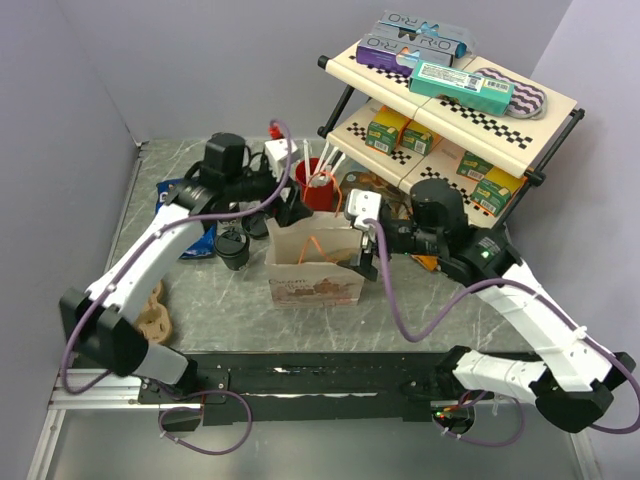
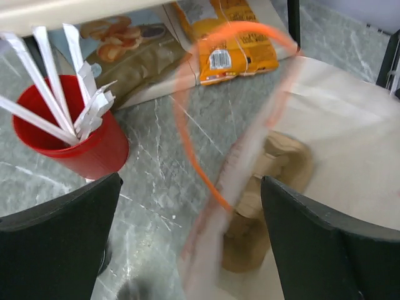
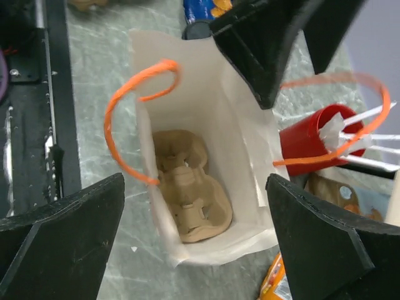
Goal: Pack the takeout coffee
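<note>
left gripper point(image 2: 190, 187) and right gripper point(image 3: 195, 181) hang, fingers spread wide, over the paper bag point(image 1: 312, 272), cup carrier point(image 3: 190, 190) inside; takeout coffee point(image 1: 232, 248) stands just left.

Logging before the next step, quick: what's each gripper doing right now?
Left gripper: open, holding nothing, at the edge of the white paper bag with orange handles.
Right gripper: open, holding nothing, above that bag.

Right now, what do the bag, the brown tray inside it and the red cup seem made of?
Bag: thin matte paper, with creased, folded walls. Tray: likely moulded paper pulp, dull brown and rough-looking. Red cup: probably plastic, with a smooth, evenly red wall.
</note>
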